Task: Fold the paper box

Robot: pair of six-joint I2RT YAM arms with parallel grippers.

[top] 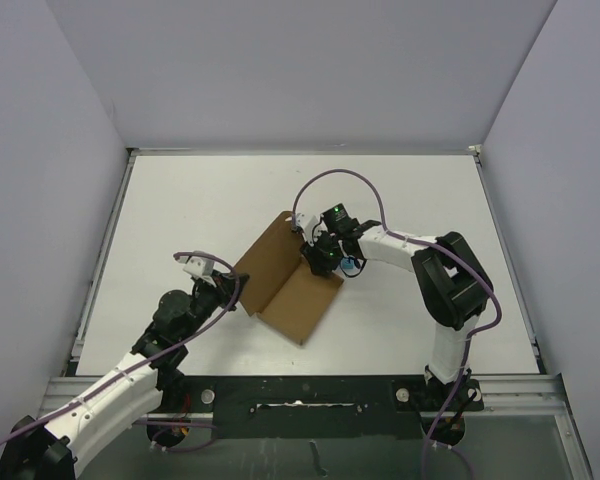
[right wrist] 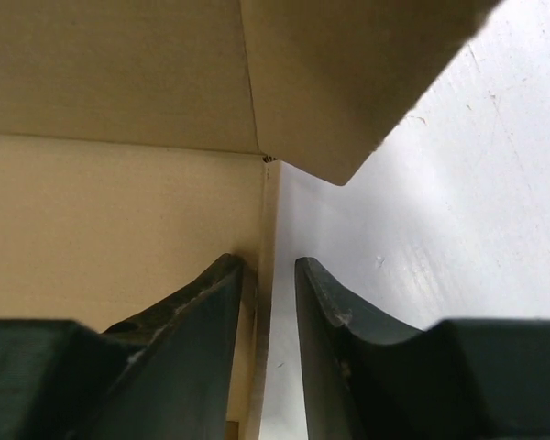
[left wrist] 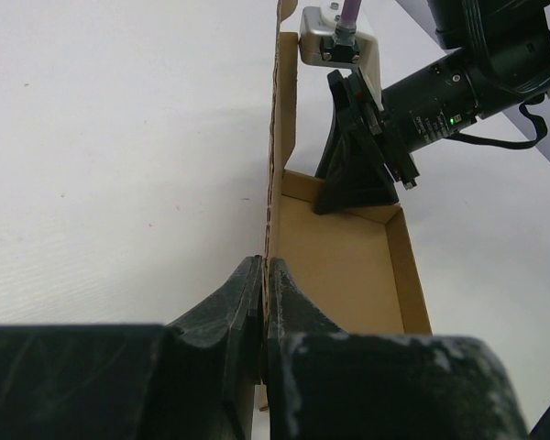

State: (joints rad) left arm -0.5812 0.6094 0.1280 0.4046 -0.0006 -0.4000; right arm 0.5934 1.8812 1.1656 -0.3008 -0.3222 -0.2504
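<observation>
Pinching the paper box (left wrist: 341,275) by its upright wall, our left gripper (left wrist: 264,268) is clamped. Our right gripper (right wrist: 269,270) straddles its low edge, jaws apart.

Lab test cell: white table (top: 200,210), bare partition walls (top: 300,70), mounting rail (top: 520,385).

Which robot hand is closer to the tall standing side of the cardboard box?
Left. The left gripper is pinched shut on the paper box's tall wall. The right gripper sits at the box's far end, fingers parted around a low side flap.
</observation>
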